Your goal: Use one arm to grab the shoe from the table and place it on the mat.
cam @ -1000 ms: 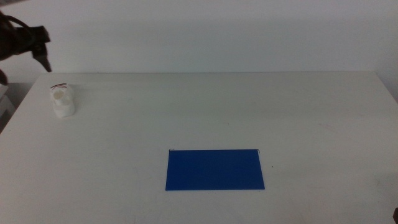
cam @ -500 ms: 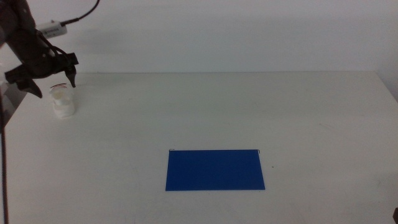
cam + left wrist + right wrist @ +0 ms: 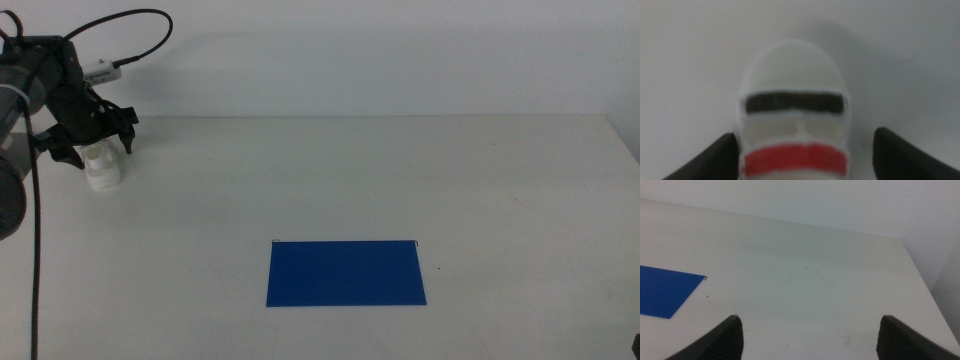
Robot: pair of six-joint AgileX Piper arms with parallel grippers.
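My left pincer [image 3: 96,141] hung wide open, empty, astride the shoe [image 3: 794,127]; I judged I should lower squarely before closing.

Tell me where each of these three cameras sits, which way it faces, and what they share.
Middle view: high over the table, looking forward and down; shows the mat and the left claw open around the shoe.
Left wrist view: on the left arm, close on the shoe between its open jaws.
Right wrist view: on the waiting right arm, looking across the table at a mat corner past the open right claw.
Shared: shoe in middle and left; mat in middle and right.
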